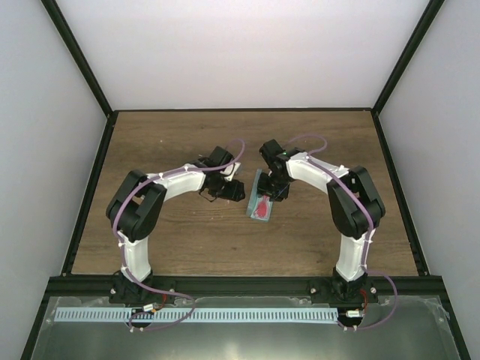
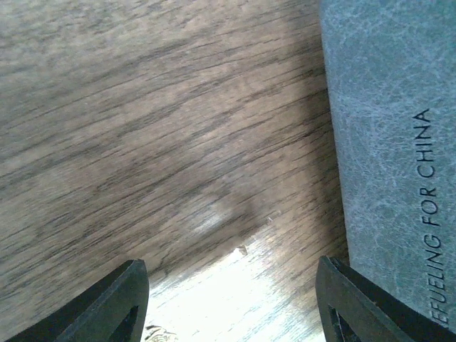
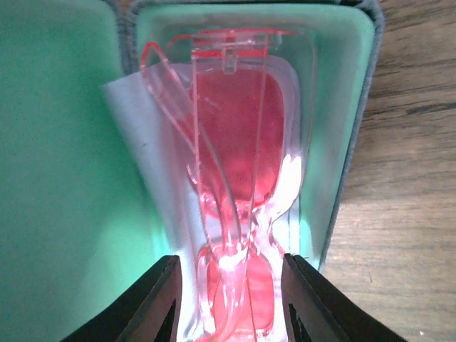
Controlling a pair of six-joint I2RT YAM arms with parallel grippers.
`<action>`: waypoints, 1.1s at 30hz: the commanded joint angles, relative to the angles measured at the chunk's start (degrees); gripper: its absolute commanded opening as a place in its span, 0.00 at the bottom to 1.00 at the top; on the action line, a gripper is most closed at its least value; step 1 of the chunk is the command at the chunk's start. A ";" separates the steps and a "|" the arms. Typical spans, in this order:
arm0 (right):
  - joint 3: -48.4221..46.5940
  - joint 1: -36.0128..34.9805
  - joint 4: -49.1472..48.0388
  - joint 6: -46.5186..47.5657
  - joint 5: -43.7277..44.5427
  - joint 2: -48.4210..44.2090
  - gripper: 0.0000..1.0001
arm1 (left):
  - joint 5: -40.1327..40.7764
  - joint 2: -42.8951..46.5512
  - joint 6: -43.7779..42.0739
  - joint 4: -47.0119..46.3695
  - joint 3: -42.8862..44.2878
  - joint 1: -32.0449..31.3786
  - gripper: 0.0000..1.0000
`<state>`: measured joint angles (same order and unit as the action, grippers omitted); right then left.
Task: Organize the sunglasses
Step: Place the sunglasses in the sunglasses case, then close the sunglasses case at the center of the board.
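Note:
The red sunglasses (image 3: 239,135) lie folded inside the open blue-grey case (image 3: 57,178) on its green lining, with a light blue cloth (image 3: 132,121) under them. In the top view the sunglasses (image 1: 261,208) show red in the case (image 1: 253,199) at mid table. My right gripper (image 3: 229,260) hangs low over the case, open, its fingers on either side of the glasses with a small gap on the left. My left gripper (image 2: 229,262) is open and empty over bare wood, its right finger next to the case's outer side (image 2: 385,142).
The wooden table (image 1: 165,142) is ringed by a black frame and white walls. In the top view the left gripper (image 1: 234,190) and right gripper (image 1: 275,191) sit close together on either side of the case.

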<state>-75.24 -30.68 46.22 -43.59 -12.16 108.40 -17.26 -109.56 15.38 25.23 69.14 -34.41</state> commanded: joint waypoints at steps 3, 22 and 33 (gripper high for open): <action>0.89 -0.09 1.72 -0.43 1.84 -7.76 0.40 | -1.03 0.13 -0.94 0.00 0.38 1.42 0.65; 18.03 6.21 -17.74 3.91 -6.91 -4.94 0.01 | -1.70 1.91 -0.94 6.42 9.44 -1.99 0.65; 18.99 6.25 -20.48 4.74 -9.96 -2.15 0.01 | -1.95 -2.40 -1.07 7.92 13.35 -6.10 0.65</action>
<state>-57.47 -24.29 25.76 -39.88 -23.35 103.04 -18.55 -109.93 14.61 32.29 81.34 -39.29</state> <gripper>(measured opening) 0.009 0.653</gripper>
